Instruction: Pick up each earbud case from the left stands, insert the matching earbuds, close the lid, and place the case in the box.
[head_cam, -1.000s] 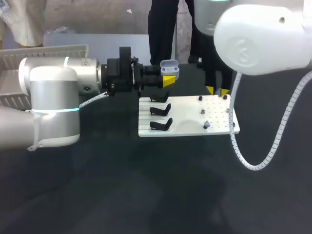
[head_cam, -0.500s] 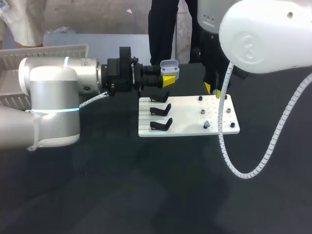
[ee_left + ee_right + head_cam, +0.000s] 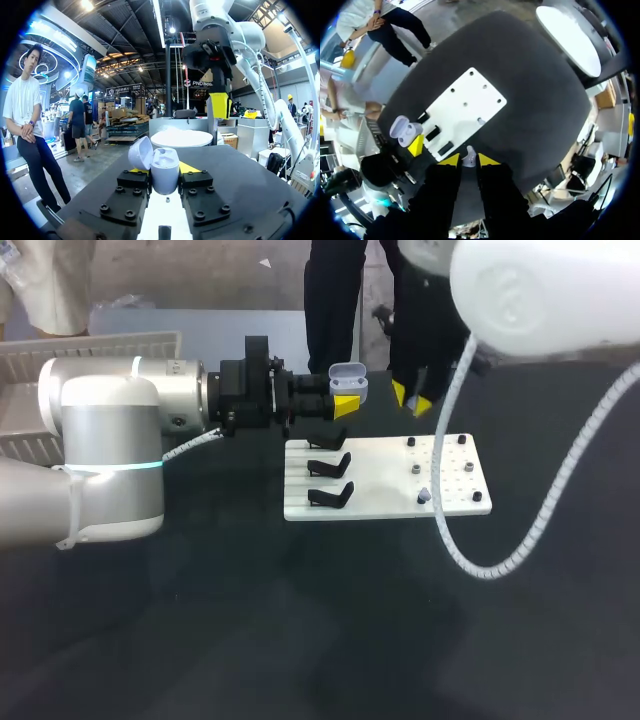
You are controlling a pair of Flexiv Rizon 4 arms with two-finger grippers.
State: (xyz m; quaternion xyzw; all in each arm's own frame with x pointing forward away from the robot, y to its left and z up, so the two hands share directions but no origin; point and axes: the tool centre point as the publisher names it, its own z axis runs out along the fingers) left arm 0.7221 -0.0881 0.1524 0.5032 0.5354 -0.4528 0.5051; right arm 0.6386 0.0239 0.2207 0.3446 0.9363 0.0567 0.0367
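My left gripper (image 3: 347, 397) is shut on a pale open earbud case (image 3: 348, 380), held upright in the air just behind the white board (image 3: 385, 480). In the left wrist view the case (image 3: 163, 169) sits between my yellow tips with its lid (image 3: 140, 152) tipped open to one side. My right gripper (image 3: 410, 398) hangs a little to the right of the case, above the board's far edge. The right wrist view shows this gripper (image 3: 468, 160) shut on a small white earbud (image 3: 468, 156), with the case (image 3: 402, 129) off to the left and the board (image 3: 465, 110) far below it.
Three black stands (image 3: 330, 466) line the board's left side, all bare. Its right side has small pegs (image 3: 414, 469) and a greyish earbud (image 3: 423, 496). My right arm's white cable (image 3: 455, 540) hangs across the board. A slatted white box (image 3: 90, 345) sits at the far left.
My right gripper has risen from the board's far right corner and moved left toward the case, carrying the earbud. The left arm and case have stayed still.
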